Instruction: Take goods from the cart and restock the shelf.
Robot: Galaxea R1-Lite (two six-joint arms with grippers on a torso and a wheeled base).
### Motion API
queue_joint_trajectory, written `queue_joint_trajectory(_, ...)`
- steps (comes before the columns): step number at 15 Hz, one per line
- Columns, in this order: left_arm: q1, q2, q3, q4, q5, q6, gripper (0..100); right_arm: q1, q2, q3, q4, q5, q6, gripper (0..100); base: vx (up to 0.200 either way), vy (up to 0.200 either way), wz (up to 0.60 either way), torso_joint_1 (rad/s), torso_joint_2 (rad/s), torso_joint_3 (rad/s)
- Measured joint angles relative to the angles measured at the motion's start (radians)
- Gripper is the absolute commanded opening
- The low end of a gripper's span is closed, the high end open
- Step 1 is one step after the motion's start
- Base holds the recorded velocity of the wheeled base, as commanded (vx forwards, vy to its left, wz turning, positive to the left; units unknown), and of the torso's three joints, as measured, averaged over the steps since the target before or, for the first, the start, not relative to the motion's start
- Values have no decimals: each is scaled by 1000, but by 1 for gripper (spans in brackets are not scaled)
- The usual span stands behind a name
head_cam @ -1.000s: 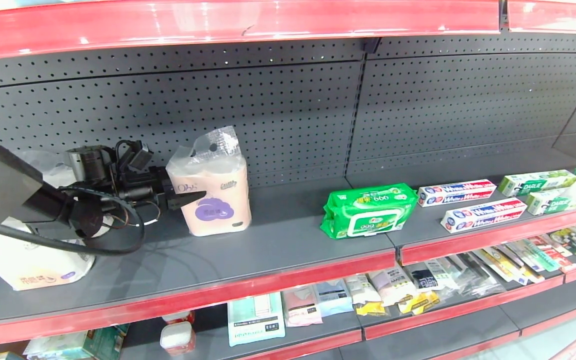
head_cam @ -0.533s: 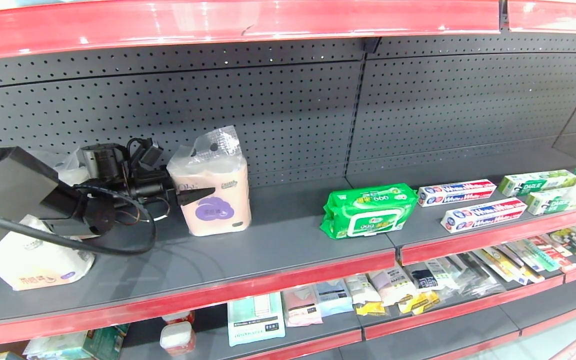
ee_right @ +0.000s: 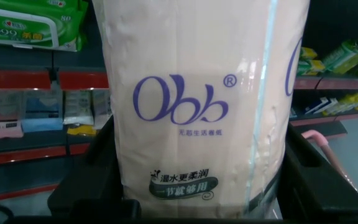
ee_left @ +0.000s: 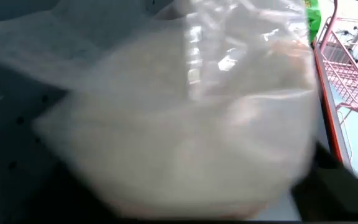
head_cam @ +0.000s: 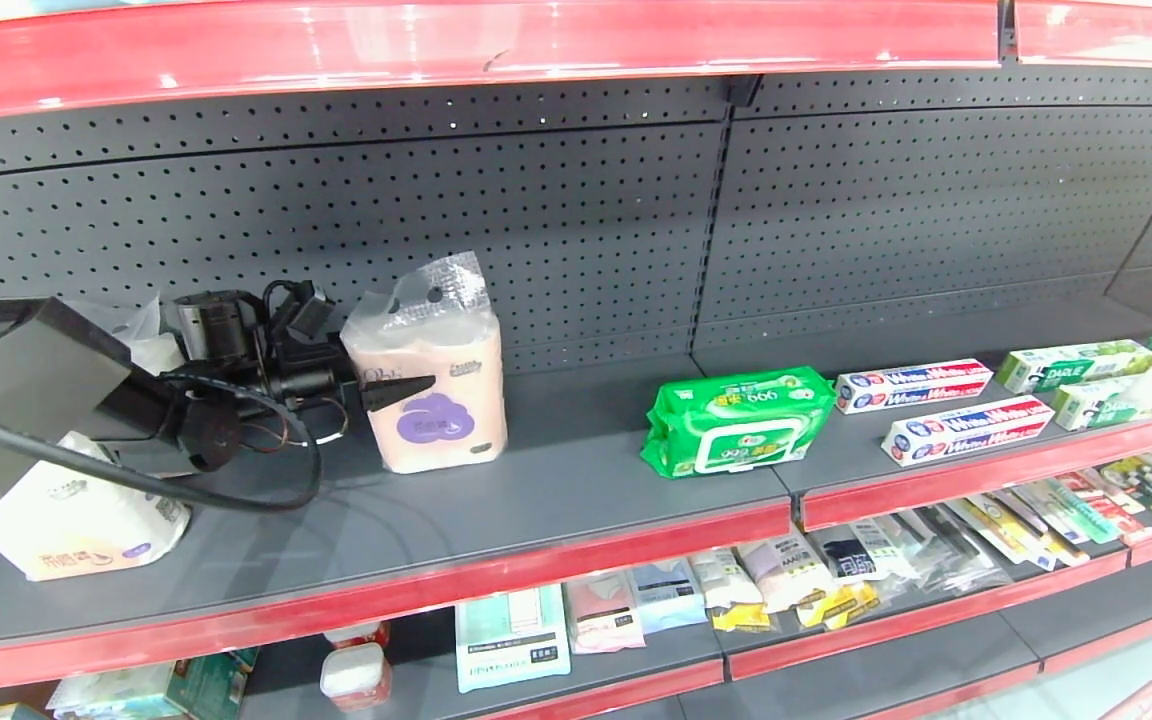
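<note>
On the shelf (head_cam: pixel 556 500), upright near the back panel: the shelf pack (head_cam: pixel 436 410). Around it, the left end effector (head_cam: pixel 416 382); cannot tell whether clamped or slack. Clamped in the right end effector (ee_right: pixel 201 158): the held pack (ee_right: pixel 204 74), upright, off the shelf, lower shelves behind it. Farther right on the shelf, well apart from the shelf pack: green wipes (head_cam: pixel 736 420), lying flat; just beyond, two toothpaste boxes (head_cam: pixel 911 385). At the shelf's left end, partly behind the left arm: a white pack (head_cam: pixel 76 525) on its side. Beyond the shelf pack, from the left wrist: a pink cart (ee_left: pixel 353 74).
</note>
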Motion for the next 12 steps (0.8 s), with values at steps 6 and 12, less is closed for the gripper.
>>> queue_joint_trajectory(6,6,-13,111,-115,6,39,0,1,-6,1,0,0,1,0,0,0,0,0,0,0)
queue_joint_trajectory(12,51,-127,296,-191,9,20,0,0,-12,-5,0,0,-2,0,0,0,0,0,0,0)
